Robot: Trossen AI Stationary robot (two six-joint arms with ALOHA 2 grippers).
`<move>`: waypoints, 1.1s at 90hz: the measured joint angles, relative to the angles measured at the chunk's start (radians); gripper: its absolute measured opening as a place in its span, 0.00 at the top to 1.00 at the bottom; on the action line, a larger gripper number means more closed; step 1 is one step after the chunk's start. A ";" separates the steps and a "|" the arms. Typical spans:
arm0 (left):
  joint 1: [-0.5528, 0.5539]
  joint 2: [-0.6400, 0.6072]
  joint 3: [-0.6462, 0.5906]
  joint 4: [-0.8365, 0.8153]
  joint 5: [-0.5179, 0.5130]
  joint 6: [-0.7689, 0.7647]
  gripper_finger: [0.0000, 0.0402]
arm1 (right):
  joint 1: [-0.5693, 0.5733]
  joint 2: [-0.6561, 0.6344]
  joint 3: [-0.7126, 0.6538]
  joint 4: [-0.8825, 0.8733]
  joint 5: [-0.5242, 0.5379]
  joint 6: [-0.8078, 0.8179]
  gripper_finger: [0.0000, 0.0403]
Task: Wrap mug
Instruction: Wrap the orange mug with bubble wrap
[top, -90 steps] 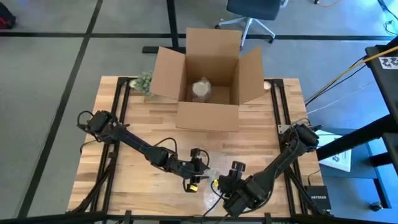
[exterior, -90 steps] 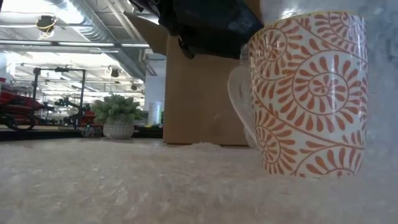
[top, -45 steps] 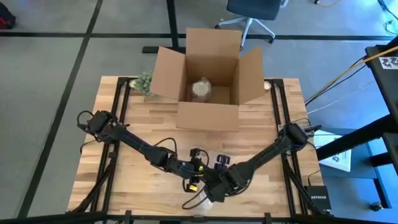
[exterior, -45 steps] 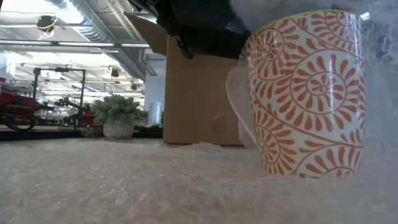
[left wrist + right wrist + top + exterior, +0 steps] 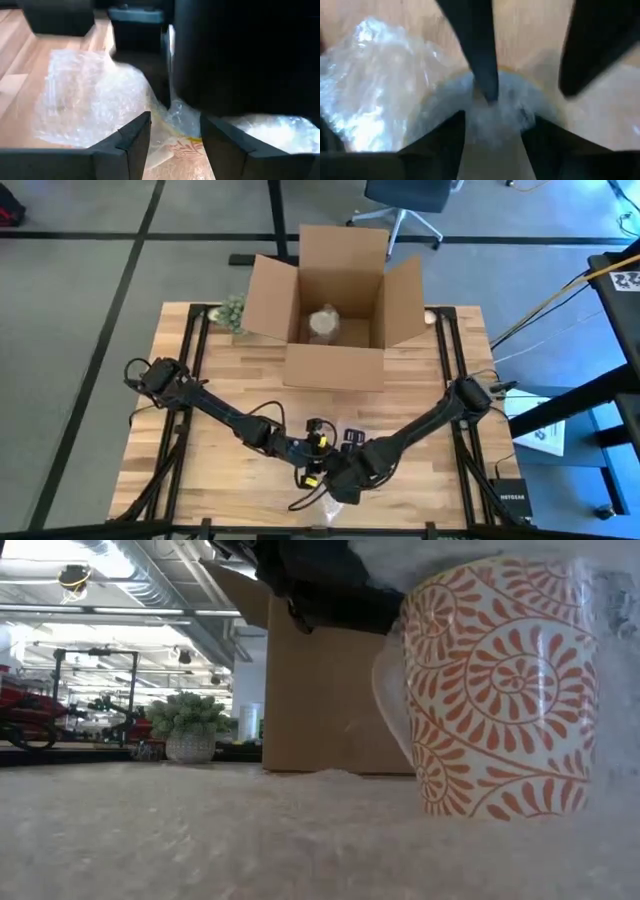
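We find the mug (image 5: 500, 690) standing upright on the bubble wrap (image 5: 90, 100) at the near middle of the bench (image 5: 220, 360), its long axis vertical and its handle pointing toward the left arm's side in the low view. A fold of the wrap covers part of its mouth.

Both arms meet over it. The left end effector (image 5: 172, 135) is spread, with the mug and a ridge of wrap just ahead between its 2 fingers. The right end effector (image 5: 492, 125) hangs directly above the mug's mouth, also spread, gripping nothing that we can see; the other arm's fingers cross its view.

We judge that the next move turns on this: the mug lies straight below the right end effector and just in front of the left, so neither is clearly nearer.

The cardboard box (image 5: 335, 310) stands open at the far edge.
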 joint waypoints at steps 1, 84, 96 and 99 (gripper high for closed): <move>0.000 0.000 0.000 0.000 0.000 0.000 0.62 | 0.001 -0.003 0.000 -0.001 -0.002 0.000 0.57; 0.000 0.000 0.000 0.001 0.001 -0.004 0.62 | 0.026 -0.019 0.023 0.099 -0.019 -0.032 0.57; 0.000 0.000 0.000 0.001 -0.007 -0.002 0.62 | 0.026 0.021 0.022 0.015 0.010 -0.004 0.57; 0.000 0.001 0.000 0.001 -0.009 -0.001 0.62 | 0.026 0.023 0.022 0.002 0.015 0.002 0.57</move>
